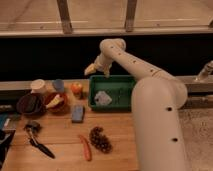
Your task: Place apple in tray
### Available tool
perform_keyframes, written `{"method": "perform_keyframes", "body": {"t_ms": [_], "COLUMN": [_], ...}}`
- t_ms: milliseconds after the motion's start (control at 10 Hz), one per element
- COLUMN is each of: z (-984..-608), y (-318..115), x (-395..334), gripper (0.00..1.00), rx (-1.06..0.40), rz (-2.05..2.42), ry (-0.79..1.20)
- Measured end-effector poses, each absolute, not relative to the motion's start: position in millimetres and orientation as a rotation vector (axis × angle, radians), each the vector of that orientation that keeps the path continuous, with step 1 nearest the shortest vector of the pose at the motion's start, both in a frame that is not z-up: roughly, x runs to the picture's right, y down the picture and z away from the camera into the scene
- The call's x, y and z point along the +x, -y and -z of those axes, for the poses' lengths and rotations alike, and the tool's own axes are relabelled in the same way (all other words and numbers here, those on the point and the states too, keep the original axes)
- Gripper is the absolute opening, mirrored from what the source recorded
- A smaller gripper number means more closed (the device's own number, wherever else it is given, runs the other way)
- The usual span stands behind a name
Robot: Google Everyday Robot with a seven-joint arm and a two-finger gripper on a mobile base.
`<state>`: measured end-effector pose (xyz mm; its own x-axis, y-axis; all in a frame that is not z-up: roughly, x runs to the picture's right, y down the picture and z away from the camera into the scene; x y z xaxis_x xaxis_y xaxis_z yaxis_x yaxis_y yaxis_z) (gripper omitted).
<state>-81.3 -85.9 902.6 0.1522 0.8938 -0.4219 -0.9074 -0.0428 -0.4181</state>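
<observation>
While over a corner of the tray [118, 95], claw [94, 69] apart from apple [76, 89], grip state unclear.

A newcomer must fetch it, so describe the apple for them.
Find the green tray on the wooden table; the gripper hangs above its back left corner. The apple sits just left of the tray: small, round, orange-red, unlike the long carrot in front.

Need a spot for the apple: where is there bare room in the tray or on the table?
The tray is bare right of the pale crumpled item. The table is bare between the black tool and carrot. Crowded: bowls, cups and the apple at the left. The hand hovers above the tray's back-left corner.
</observation>
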Motion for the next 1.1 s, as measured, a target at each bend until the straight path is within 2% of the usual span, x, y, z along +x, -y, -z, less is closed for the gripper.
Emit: {"method": "perform_keyframes", "body": {"t_ms": [200, 600, 1100], "z": [-898.3, -898.9, -906.7], "y": [76.9, 75.7, 51.7], "x": [-118.5, -111.7, -87.8], "gripper": [0.8, 0.8, 0.8], "rx": [-0.734, -0.726, -0.744], "rz": [-1.371, -1.379, -1.373], "ry": [-0.012, -0.029, -0.094]}}
